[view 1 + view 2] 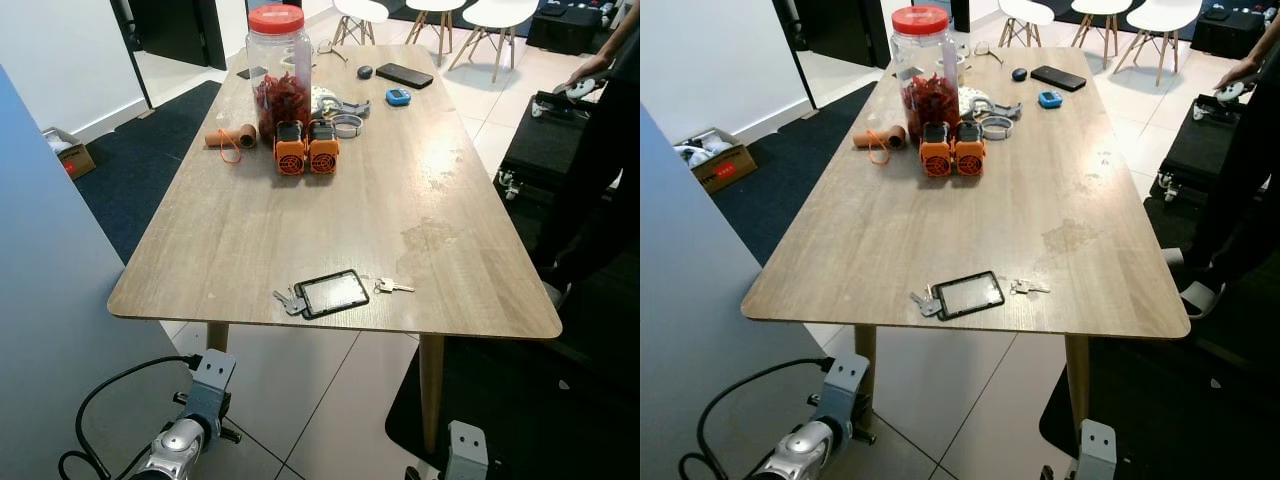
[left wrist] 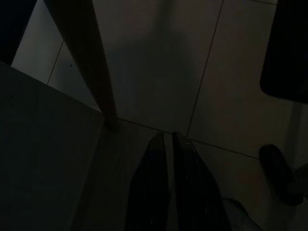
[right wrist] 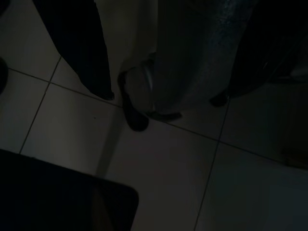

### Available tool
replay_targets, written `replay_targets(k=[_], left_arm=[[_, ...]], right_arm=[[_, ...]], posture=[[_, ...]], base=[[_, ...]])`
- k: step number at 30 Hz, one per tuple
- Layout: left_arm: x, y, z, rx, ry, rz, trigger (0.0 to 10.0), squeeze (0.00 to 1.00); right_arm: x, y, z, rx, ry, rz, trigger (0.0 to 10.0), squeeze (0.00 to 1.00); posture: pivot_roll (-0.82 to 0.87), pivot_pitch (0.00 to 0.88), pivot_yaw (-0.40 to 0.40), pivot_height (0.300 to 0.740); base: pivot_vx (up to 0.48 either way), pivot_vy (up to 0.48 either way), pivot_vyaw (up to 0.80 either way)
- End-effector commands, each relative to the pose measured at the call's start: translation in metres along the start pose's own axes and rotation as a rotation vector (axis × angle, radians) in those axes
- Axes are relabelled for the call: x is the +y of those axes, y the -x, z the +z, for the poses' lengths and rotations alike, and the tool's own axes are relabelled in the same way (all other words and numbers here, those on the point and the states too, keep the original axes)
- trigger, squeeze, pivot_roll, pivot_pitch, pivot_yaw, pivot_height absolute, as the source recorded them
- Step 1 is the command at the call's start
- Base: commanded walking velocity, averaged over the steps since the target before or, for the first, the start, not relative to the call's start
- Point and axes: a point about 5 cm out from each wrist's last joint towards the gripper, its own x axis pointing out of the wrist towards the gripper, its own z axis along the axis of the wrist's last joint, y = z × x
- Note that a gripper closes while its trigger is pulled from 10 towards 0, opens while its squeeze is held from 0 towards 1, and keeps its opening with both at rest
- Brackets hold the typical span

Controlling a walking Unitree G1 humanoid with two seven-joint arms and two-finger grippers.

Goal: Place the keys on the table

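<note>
We see the keys lying flat near the table's front edge, at three o'clock from a black card holder. We judge them light, hard and slippery; grip the bow. Our left gripper hangs nearly closed, empty; the right arm idles, jaws unclear.

Keys on the table near its front edge, just right of a card holder

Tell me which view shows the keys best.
The left eye view: the keys lie unobstructed on the table, beside a card holder. The right eye view shows them similarly. Both wrist views show dark floor.
</note>
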Motion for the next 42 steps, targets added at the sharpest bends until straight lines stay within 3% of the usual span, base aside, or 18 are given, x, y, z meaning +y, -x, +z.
replay_targets(k=[1,12,20,42], left_arm=[[0.0068,0.0023,-0.0017,-0.002,-0.008,0.011,10.0,0.0],[0.0057,0.0024,-0.0043,0.018,-0.007,0.009,10.0,0.0],[0.0016,-0.0009,0.002,0.003,0.006,0.008,10.0,0.0],[0.0063,0.0012,0.0009,-0.009,0.013,0.02,10.0,0.0]], right_arm=[[0.0038,0.0005,-0.0032,-0.002,-0.019,0.015,10.0,0.0],[0.0047,0.0011,-0.0086,0.027,-0.057,0.007,10.0,0.0],[0.0089,0.0002,-0.0049,0.011,0.008,0.041,10.0,0.0],[0.0121,-0.001,-0.0013,0.008,0.034,0.064,10.0,0.0]], posture=[[0.05,0.017,0.019,0.74],[0.05,0.015,0.029,0.74],[0.05,0.018,0.031,0.74],[0.05,0.011,0.016,0.74]], base=[[0.0,0.0,0.0],[0.0,0.0,0.0],[0.0,0.0,0.0],[0.0,0.0,0.8]])
